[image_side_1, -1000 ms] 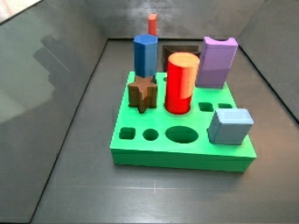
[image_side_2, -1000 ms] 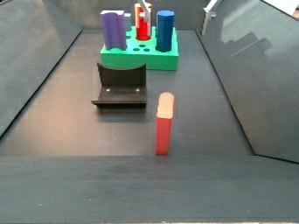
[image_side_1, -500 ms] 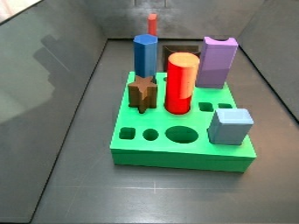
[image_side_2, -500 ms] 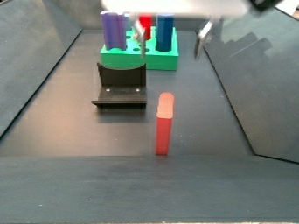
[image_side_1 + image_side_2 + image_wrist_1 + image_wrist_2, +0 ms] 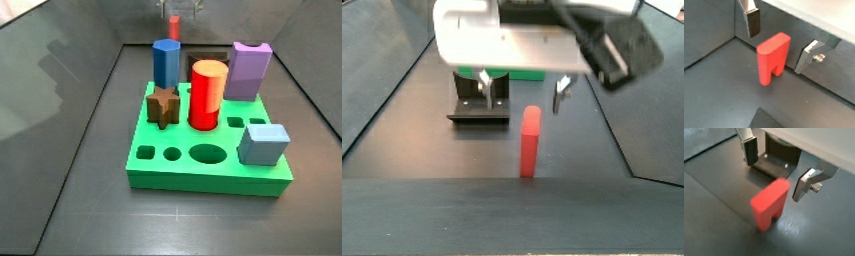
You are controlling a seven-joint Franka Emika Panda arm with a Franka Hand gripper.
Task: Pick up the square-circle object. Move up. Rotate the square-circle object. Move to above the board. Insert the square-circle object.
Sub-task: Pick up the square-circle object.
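Observation:
The square-circle object is a small red peg with flat faces. It stands upright on the dark floor in front of the fixture. It also shows in both wrist views and far back in a side view. My gripper is open and empty. It hangs just above and behind the peg's top. In both wrist views the peg lies between the two fingers without touching them. The green board is largely hidden behind the gripper in a side view.
The board carries a blue hexagonal peg, a tall red cylinder, a purple peg, a brown star peg and a light blue cube. Sloping grey walls close in both sides. The fixture stands close behind the peg.
My gripper has come down and forward from the board's end into the side view. It now hangs open over the red peg. The peg has not moved.

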